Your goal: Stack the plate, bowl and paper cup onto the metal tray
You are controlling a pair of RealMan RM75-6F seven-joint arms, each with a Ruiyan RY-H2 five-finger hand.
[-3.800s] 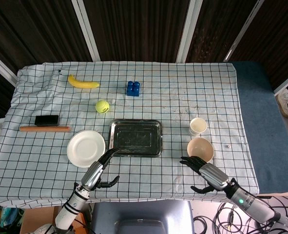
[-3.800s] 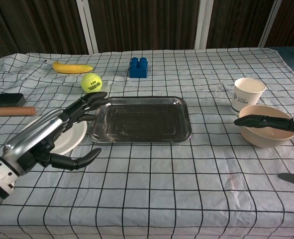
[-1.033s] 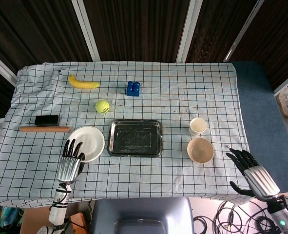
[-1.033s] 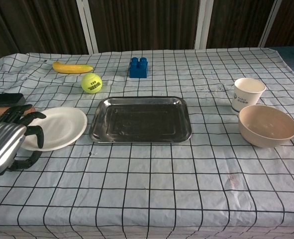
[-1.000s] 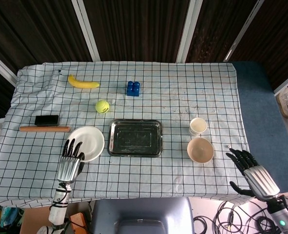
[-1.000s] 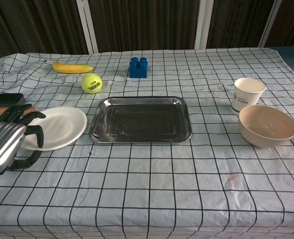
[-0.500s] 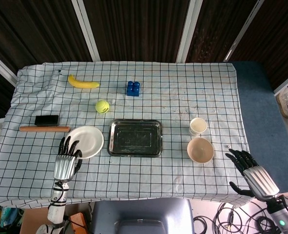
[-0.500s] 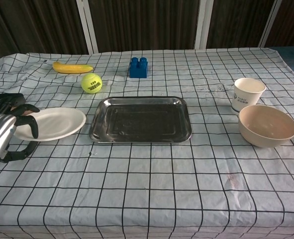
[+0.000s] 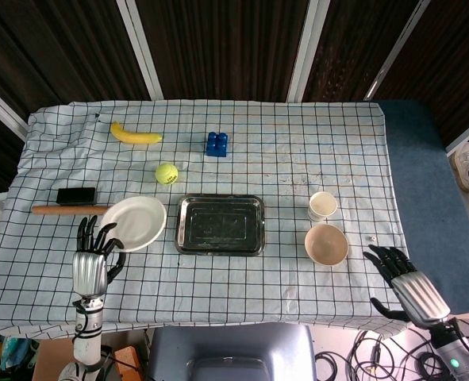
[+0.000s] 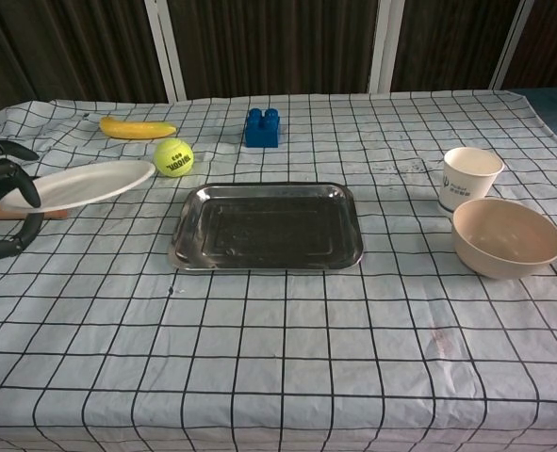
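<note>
Aloft — round white plate [image 10: 80, 185], left hand [image 9: 91, 262]

We see table [image 9: 242, 262] under black-grid white cloth. Directly on cloth: metal tray [image 9: 220, 225] centre, bowl [image 9: 326, 244] and paper cup [image 9: 322, 205] to right, banana [image 9: 135, 135], blue block [image 9: 217, 144], tennis ball [image 9: 167, 173], black block [image 9: 76, 196], wooden stick [image 9: 63, 209].
</note>
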